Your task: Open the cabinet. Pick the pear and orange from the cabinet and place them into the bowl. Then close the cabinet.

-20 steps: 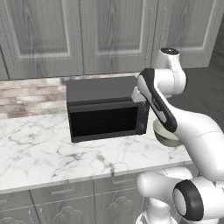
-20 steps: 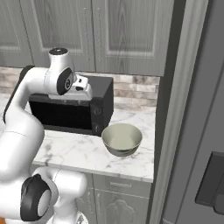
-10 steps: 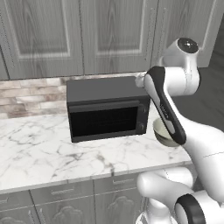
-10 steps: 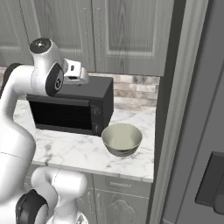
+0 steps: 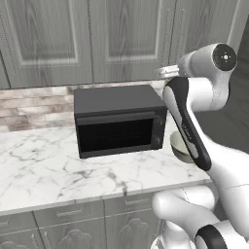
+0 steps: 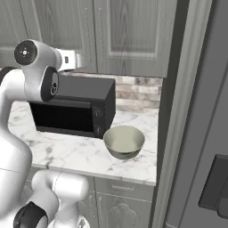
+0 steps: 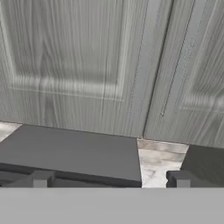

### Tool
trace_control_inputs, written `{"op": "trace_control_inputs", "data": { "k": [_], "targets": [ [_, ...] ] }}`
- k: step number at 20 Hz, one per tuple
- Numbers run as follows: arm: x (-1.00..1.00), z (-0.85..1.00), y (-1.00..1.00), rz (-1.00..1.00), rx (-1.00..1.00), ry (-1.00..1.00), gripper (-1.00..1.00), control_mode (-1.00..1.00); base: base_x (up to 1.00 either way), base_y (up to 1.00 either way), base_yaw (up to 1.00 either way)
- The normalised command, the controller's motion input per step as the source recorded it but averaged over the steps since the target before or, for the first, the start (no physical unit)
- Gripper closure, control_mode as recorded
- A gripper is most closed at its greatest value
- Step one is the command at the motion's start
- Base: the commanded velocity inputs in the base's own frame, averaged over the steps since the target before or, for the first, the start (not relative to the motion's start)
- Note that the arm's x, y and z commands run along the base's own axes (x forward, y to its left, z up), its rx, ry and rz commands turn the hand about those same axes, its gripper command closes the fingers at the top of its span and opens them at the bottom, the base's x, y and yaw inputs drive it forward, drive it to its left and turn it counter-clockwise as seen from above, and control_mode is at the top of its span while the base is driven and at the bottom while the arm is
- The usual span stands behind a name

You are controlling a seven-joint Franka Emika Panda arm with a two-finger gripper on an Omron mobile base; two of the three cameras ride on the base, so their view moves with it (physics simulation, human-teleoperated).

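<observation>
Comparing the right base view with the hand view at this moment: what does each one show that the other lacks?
The right base view alone shows the bowl standing on the marble counter just right of the microwave's dark front. The hand view alone shows the two finger tips apart, nothing between them, and the seam between the closed doors up close. Both share the cabinet, shut, the microwave top beneath it, and a strip of brick backsplash.
</observation>
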Motion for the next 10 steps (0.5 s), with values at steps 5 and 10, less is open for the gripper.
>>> {"op": "trace_control_inputs", "data": {
  "k": [5,10],
  "targets": [
    [-0.17,0.17,0.00,0.00,0.02,-0.28,-1.00,-1.00,0.00,0.00,0.00],
    [-0.10,0.01,0.00,0.00,0.05,-0.24,-1.00,-1.00,0.00,0.00,0.00]
  ]
}}
